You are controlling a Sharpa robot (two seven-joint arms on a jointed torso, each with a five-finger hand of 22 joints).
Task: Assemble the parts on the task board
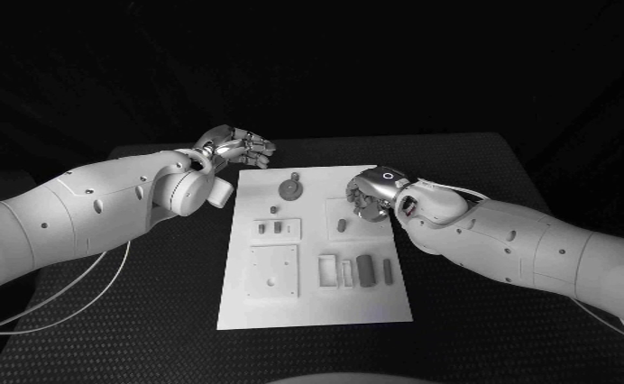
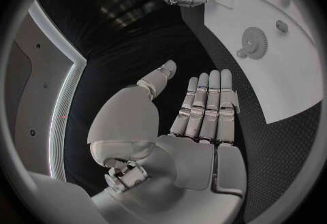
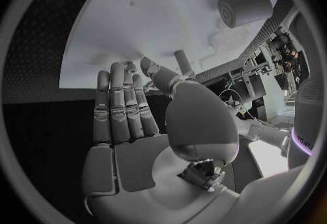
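In the middle of the black table (image 1: pixel 156 312) lies the white task board (image 1: pixel 312 307), its long side running away from the robot. On its far end rests a round gear-like part (image 1: pixel 290 188); nearer lie small upright pegs and several rectangular parts (image 1: pixel 365 269) beside recessed plates. The right hand (image 1: pixel 370 195) hovers over the board's right edge, just beside a small dark part (image 1: pixel 342 224), with fingers straight and side by side in the right wrist view (image 3: pixel 122 109); whether the fingertips touch a part cannot be told. The left hand (image 1: pixel 237 148) sits just off the board's far left corner, near the gear, open and holding nothing, its fingers extended flat (image 2: pixel 207 107).
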